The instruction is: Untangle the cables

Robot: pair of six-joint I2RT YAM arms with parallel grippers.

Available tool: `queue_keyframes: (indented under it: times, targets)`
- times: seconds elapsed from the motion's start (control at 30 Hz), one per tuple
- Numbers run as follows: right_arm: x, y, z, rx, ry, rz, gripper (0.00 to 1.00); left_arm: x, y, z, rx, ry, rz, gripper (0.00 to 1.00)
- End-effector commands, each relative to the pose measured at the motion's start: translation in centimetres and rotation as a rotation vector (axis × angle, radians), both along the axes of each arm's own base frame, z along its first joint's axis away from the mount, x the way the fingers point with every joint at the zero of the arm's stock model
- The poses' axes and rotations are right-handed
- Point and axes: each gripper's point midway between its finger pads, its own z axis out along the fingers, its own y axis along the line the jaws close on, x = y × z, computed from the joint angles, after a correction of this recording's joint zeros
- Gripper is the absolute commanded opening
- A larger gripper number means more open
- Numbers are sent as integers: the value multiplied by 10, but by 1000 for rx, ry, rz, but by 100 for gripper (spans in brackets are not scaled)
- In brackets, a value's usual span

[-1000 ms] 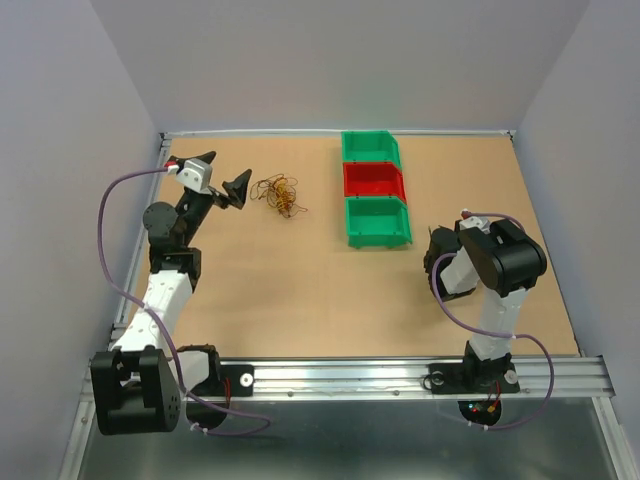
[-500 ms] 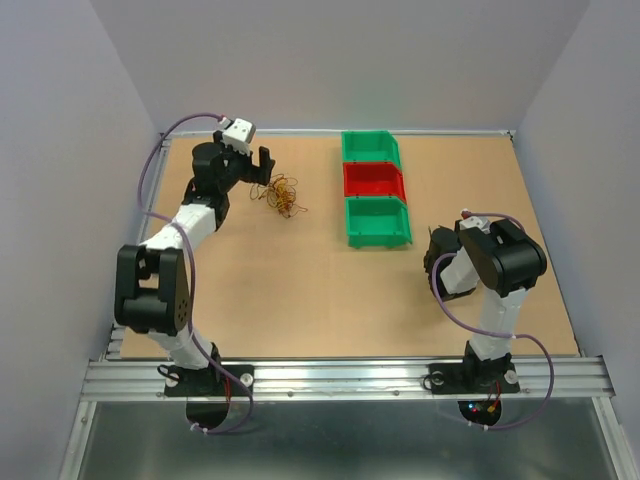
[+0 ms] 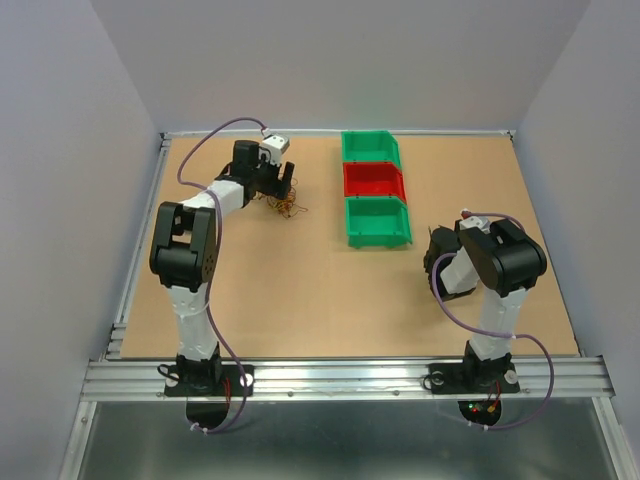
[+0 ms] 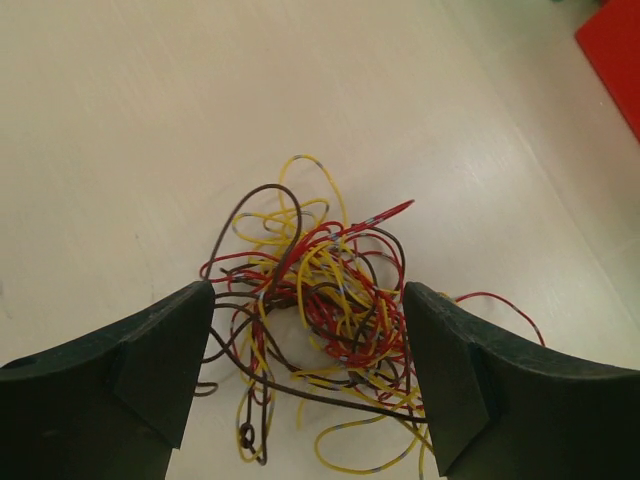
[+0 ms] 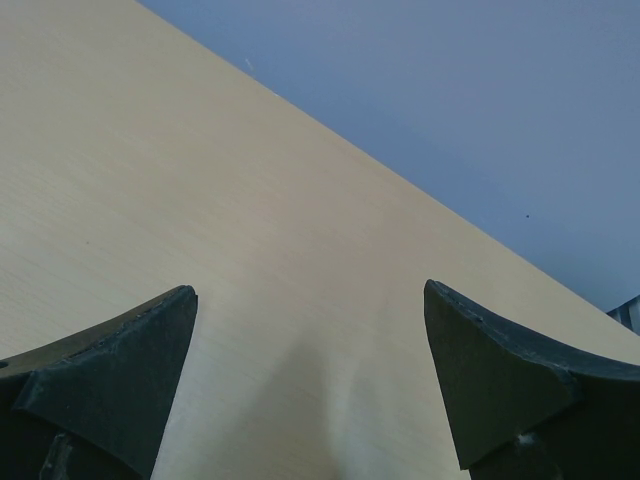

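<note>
The cables [image 3: 288, 203] lie as one small tangle of red, yellow and dark brown wires on the wooden table, at the back left. My left gripper [image 3: 279, 184] hangs right over them. In the left wrist view the tangle [image 4: 320, 300] sits between the two black fingers, and my left gripper [image 4: 308, 292] is open around it, with a few strands near the right finger [image 4: 450, 370]. My right gripper [image 3: 438, 262] rests folded at the right side, far from the cables. In the right wrist view my right gripper [image 5: 310, 292] is open over bare table.
Three bins stand in a row at the back centre: a green one [image 3: 370, 147], a red one [image 3: 372, 180] and another green one [image 3: 378, 222]. The red bin's corner [image 4: 615, 50] shows in the left wrist view. Grey walls enclose the table.
My left arm has swung from the table's left edge to the right and come down over the tangle, so the jaws now straddle it. The right arm has not moved.
</note>
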Motion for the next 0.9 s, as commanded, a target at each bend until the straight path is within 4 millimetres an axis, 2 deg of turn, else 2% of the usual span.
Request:
queue_keyframes:
  times: [0.0, 0.07, 0.1, 0.2, 0.23, 0.27, 0.5, 0.73, 0.77, 0.87]
  targets:
    - [-28, -3, 31, 155, -521, -321, 100, 6, -3, 10, 41, 4, -21, 79]
    - [-29, -3, 30, 155, -521, -322, 100, 4, -6, 4, 49, 29, -35, 69]
    - [-29, -3, 31, 155, -520, -322, 100, 2, -8, 2, 48, 48, -47, 53]
    - [-28, -4, 30, 154, -517, -324, 100, -1, -13, -9, 53, 91, -69, 22]
    - [-29, -4, 31, 154, -518, -324, 100, -5, -18, -12, 36, 114, -97, 4]
    - [-28, -4, 30, 154, -520, -322, 100, -7, -21, -13, 26, 129, -113, 0]
    - [-28, -4, 30, 155, -520, -325, 100, -27, -38, 8, -12, 115, -202, 0]
    - [-29, -4, 31, 155, -521, -325, 100, -62, -66, 22, 6, 113, -316, 0]
    - [-29, -4, 31, 155, -523, -325, 96, -66, -68, 24, 17, 106, -334, 0]
    - [-29, -4, 31, 155, -523, -322, 94, -82, -73, 33, 35, 90, -358, 0]
